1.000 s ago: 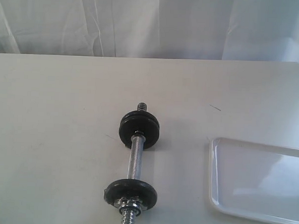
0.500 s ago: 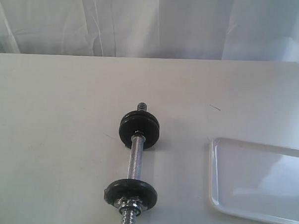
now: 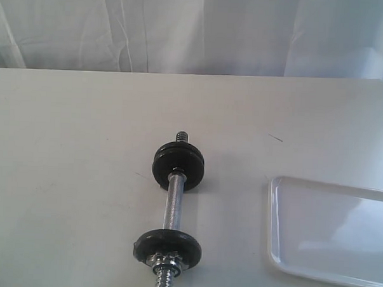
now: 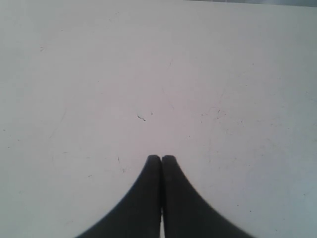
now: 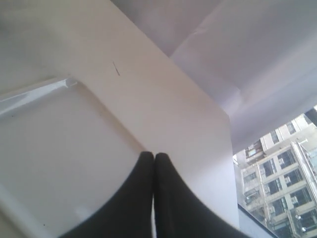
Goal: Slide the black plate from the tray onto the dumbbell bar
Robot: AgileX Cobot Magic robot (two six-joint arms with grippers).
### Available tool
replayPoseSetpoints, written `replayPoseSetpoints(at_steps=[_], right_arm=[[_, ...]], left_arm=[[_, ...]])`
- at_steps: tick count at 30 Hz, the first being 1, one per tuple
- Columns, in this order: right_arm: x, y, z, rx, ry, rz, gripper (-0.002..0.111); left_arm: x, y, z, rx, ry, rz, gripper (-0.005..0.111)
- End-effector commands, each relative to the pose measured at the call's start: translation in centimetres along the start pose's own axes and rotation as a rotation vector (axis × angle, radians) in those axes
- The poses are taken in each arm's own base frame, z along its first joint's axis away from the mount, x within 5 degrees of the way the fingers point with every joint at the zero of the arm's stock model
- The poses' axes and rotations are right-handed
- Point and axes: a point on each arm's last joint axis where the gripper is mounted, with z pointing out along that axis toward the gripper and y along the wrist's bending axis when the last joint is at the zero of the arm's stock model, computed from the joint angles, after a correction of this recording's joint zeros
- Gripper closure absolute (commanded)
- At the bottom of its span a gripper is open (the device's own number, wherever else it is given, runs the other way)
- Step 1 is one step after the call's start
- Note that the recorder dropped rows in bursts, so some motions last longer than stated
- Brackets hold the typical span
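The chrome dumbbell bar (image 3: 173, 209) lies on the white table, running from near to far. A black disc (image 3: 178, 163) sits on its far end and another black disc (image 3: 168, 244) on its near end, with a chrome nut in front of it. The white tray (image 3: 327, 232) stands to the right, and its visible part holds nothing. A loose black plate shows in no view. Neither gripper appears in the exterior view. My left gripper (image 4: 161, 157) is shut and empty over bare table. My right gripper (image 5: 151, 155) is shut and empty above the tray (image 5: 49, 148).
A white curtain hangs behind the table's far edge. A short dark mark (image 3: 275, 137) lies on the table beyond the tray. The right wrist view shows the table's edge and a window with buildings (image 5: 277, 173) beyond it.
A small dark bit at the right edge over the tray, seen one second ago, has gone out of view. The bar, discs and tray have not moved.
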Motion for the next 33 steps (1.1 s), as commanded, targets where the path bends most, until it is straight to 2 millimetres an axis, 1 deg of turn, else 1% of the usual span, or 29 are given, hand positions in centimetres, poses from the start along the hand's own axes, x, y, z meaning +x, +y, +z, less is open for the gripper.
replayPoseSetpoints(at_steps=[1,21,22,26,28,30,33], right_arm=[[0.20,-0.29,-0.03,0.056,0.032,0.032,0.108],[0.22,-0.31,-0.03,0.063,0.036,0.052,0.108],[0.20,-0.30,-0.03,0.061,0.033,0.088,0.108],[0.17,-0.26,-0.02,0.061,0.019,0.445,0.108],[0.17,-0.26,-0.02,0.062,0.015,0.575,0.108],[0.17,-0.26,-0.02,0.063,0.013,0.634,0.108],[0.17,-0.26,-0.02,0.063,0.012,0.665,0.108]], left_arm=[[0.09,0.03,0.02,-0.003,-0.003,-0.006,0.107],[0.09,0.03,0.02,-0.003,-0.003,-0.006,0.107],[0.09,0.03,0.02,-0.003,-0.003,-0.006,0.107],[0.09,0.03,0.02,-0.003,-0.003,-0.006,0.107],[0.09,0.03,0.02,-0.003,-0.003,-0.006,0.107],[0.09,0.03,0.02,-0.003,-0.003,-0.006,0.107],[0.09,0.03,0.02,-0.003,-0.003,-0.006,0.107]])
